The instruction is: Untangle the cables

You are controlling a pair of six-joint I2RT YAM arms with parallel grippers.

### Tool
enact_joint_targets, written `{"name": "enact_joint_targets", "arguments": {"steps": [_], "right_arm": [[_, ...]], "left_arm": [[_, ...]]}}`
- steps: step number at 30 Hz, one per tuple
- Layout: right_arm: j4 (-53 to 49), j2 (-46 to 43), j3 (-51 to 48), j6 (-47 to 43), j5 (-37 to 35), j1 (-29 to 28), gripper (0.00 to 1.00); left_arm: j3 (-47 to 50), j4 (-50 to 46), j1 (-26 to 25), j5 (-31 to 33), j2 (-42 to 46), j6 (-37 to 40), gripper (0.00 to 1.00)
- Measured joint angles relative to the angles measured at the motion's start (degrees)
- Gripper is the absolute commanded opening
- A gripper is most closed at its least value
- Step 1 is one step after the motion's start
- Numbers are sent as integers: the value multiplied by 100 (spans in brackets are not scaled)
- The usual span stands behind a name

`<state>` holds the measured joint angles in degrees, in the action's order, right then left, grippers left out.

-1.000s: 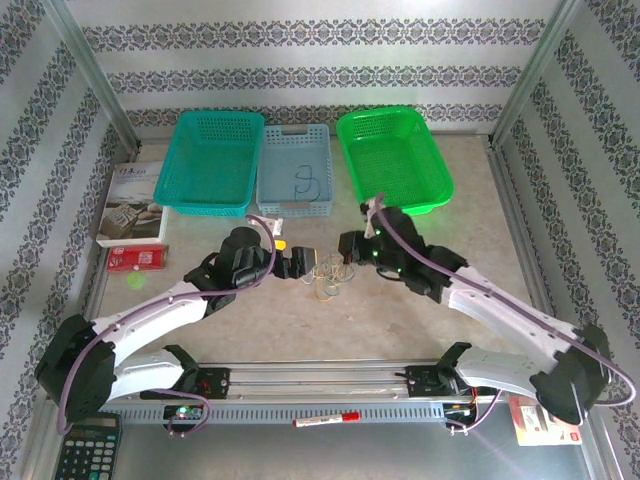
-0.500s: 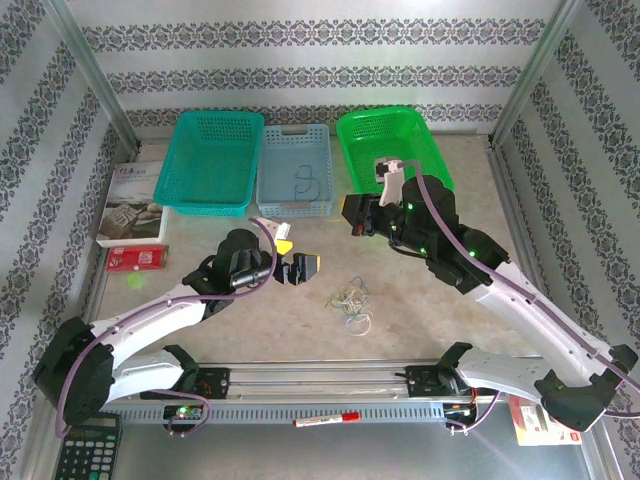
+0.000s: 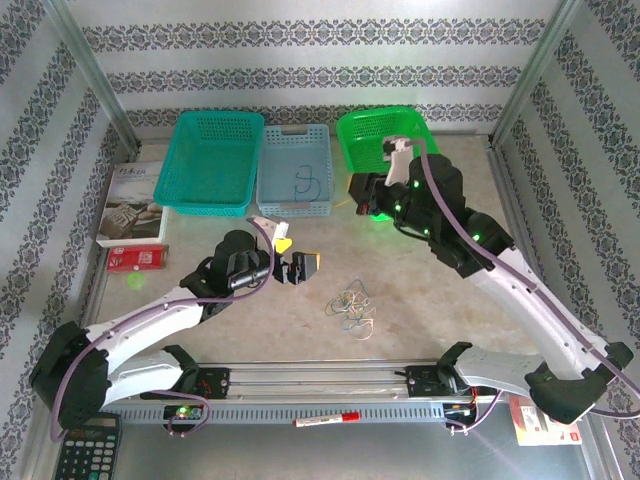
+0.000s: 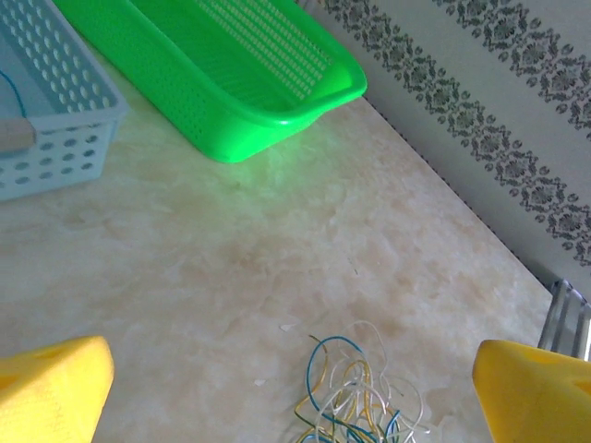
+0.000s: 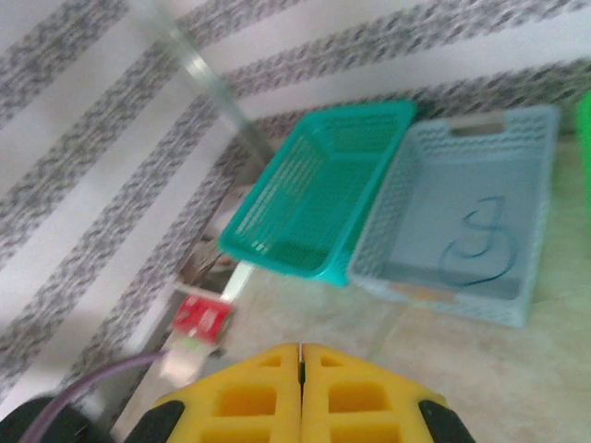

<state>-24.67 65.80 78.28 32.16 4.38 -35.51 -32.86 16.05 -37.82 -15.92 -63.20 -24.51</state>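
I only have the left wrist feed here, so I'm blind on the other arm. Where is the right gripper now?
Observer: In the top view the right gripper hangs by the near left corner of the green basket, well away from the cables.
Operator: Open or shut?
Observer: The right wrist view shows its yellow fingers pressed together, with no wire visible between them.
Operator: Anything in the baskets yet?
Observer: One dark wire lies curled in the light-blue basket.
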Motion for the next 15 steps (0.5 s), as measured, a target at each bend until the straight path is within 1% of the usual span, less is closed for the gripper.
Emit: {"name": "enact_joint_targets", "arguments": {"steps": [4,7,11,15], "right_arm": [[35,302,111,-70,28,815,0],[155,691,188,-66,66,1475,0],[352,1425,330,-48,162,2229,0],[540,2352,588,-42,273,2734,0]], "left_arm": [[31,-31,0,308,221,-63,100],[39,-52,0,546,326,-125,100],[39,-66,0,710,363,-166,100],[37,-151,0,763,363,-190,100]]}}
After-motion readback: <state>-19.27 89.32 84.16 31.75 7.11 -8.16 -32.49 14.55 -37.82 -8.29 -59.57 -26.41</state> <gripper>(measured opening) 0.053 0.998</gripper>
